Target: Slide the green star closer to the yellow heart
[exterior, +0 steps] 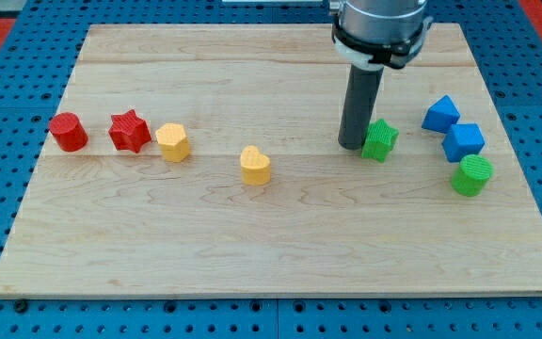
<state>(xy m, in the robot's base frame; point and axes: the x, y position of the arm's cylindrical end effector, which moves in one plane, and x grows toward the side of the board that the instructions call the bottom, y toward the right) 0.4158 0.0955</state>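
- Tool: my tip grasps nothing; it stands against the green star, on its view-left side.
- Green star: well apart from the yellow heart on the worktop.
- Progress: slide apparently not accomplished; tip on wrong side for pushing leftward.

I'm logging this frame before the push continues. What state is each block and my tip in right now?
my tip: down on the board, against the green star's left side.
green star: flat, touching the tip.
yellow heart: alone at mid-board, untouched.
yellow block: close beside the red star.
red star: flat, untouched.
red cylinder: upright, far left.
blue blocks: close together at the right.
green cylinder: upright, just below them.
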